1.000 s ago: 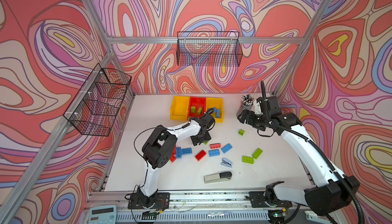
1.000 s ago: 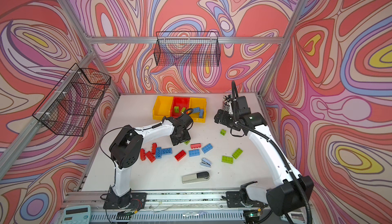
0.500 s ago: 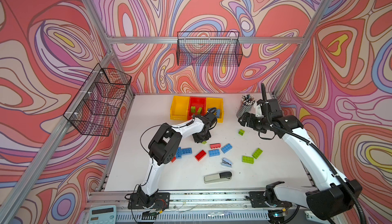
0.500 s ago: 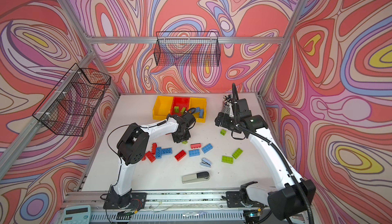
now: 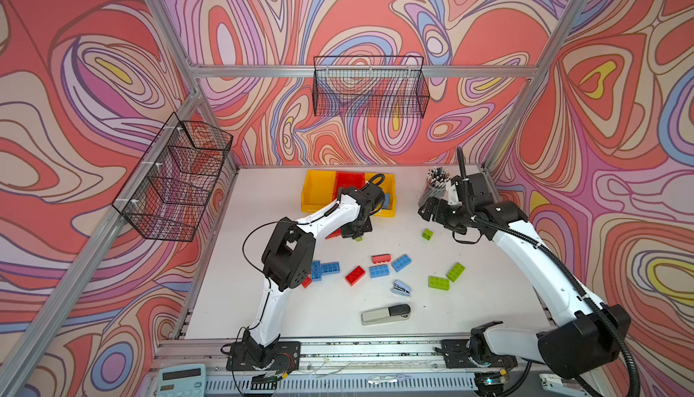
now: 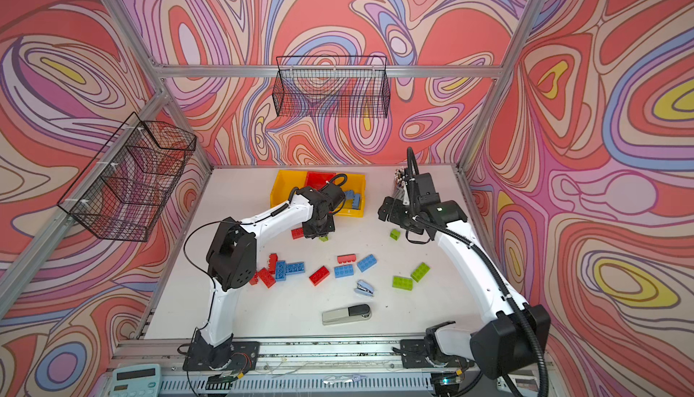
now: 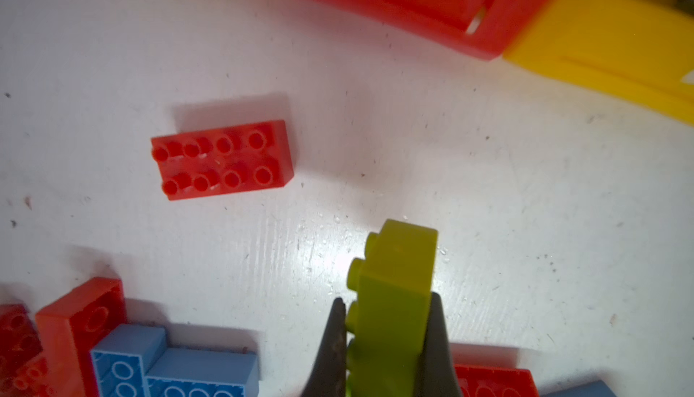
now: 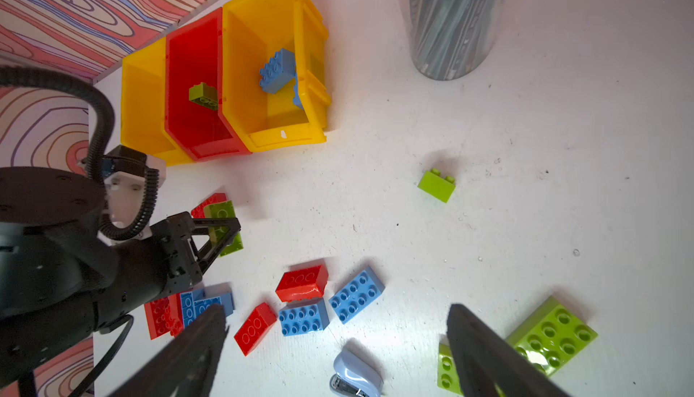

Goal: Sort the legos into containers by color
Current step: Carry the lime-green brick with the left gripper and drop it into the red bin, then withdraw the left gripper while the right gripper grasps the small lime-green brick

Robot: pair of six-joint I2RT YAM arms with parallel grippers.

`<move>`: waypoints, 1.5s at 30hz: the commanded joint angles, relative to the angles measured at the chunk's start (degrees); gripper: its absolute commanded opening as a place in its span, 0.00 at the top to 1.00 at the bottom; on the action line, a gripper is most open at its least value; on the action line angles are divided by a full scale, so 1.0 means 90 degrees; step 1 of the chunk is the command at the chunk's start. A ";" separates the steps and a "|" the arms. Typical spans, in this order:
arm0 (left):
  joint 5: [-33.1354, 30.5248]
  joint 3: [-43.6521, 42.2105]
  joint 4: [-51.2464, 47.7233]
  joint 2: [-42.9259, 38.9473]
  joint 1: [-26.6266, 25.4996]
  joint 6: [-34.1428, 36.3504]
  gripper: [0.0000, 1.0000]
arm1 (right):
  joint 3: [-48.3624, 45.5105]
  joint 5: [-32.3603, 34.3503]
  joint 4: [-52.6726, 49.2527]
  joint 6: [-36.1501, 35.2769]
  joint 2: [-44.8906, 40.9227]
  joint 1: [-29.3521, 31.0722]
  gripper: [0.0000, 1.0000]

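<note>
1. Where the table runs nearest the arm bases, long grey-and-black stapler (image 5: 385, 314) lies flat, with a smooth rounded shell. Small light-blue stapler (image 5: 402, 288) sits just beyond.
2. Mid-table: loose legos (image 5: 355, 275), glossy studded blocks in red, blue and lime.
3. Over that scatter, right gripper (image 8: 338, 310) has its jaws wide apart, gripping nothing.
4. Further back, left gripper (image 7: 388, 301) is clamped on a lime brick (image 7: 398, 263), dark fingers on the stud face and underside. Flat red eight-stud brick (image 7: 221, 160) lies near.
5. Far: containers (image 8: 259, 139), three thin-walled bins. Blue brick (image 8: 278, 70) sits in the yellow end bin, second lime brick (image 8: 202, 94) in the red one. Cylindrical pencil cup (image 8: 450, 30) stands beside them.

Left pincer (image 7: 386, 310) clenched, right pincer (image 8: 338, 312) agape.
</note>
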 commanded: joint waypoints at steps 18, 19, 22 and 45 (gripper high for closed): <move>-0.0157 0.3701 0.1196 0.2118 0.1490 0.1416 0.80 | 0.1375 0.0241 0.0309 0.0417 0.1247 -0.0003 0.04; -0.0088 0.3717 0.1346 0.2158 0.1507 0.1434 0.73 | 0.1455 0.0230 0.0298 0.0407 0.1327 -0.0005 0.03; 0.0160 0.3989 0.1331 0.2216 0.1555 0.1542 0.35 | 0.1691 0.0257 0.0233 0.0370 0.1568 -0.0004 0.04; 0.0061 0.1106 0.2114 0.0521 0.2311 0.2582 0.17 | 0.0743 0.1007 0.0350 0.0493 0.1576 -0.0004 0.04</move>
